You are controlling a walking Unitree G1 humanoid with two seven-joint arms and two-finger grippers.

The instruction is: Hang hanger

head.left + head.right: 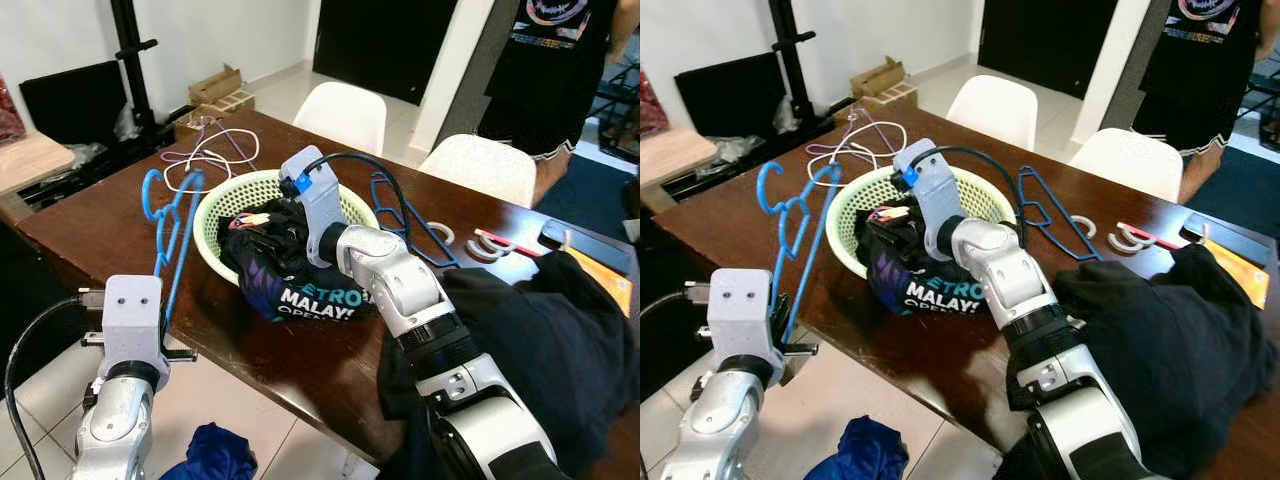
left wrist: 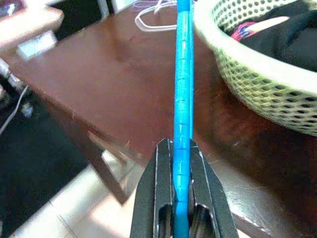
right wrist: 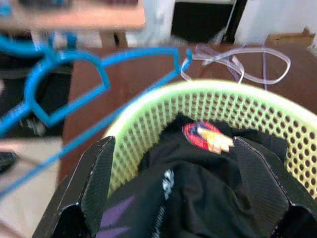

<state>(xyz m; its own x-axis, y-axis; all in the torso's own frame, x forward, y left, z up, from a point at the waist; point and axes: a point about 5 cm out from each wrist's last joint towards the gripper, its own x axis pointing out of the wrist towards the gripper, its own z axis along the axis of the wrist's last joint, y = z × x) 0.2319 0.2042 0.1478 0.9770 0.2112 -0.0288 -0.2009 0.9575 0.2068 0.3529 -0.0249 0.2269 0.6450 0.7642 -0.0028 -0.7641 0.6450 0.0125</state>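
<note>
Bare worktop [image 1: 100,215] left of the basket [image 1: 225,195]: passable. Basket interior: packed with dark clothing [image 1: 290,275]. Behind basket: loose hangers [image 1: 205,150]. Right end: dark garment heap [image 1: 540,350]. Far side: two chairs [image 1: 345,110].

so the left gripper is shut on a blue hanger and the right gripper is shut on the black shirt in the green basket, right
Not quite. The left gripper is indeed shut on the blue hanger, but the right gripper is open: in the right wrist view its two fingers stand wide apart above the black shirt in the green basket, not closed on it.
</note>
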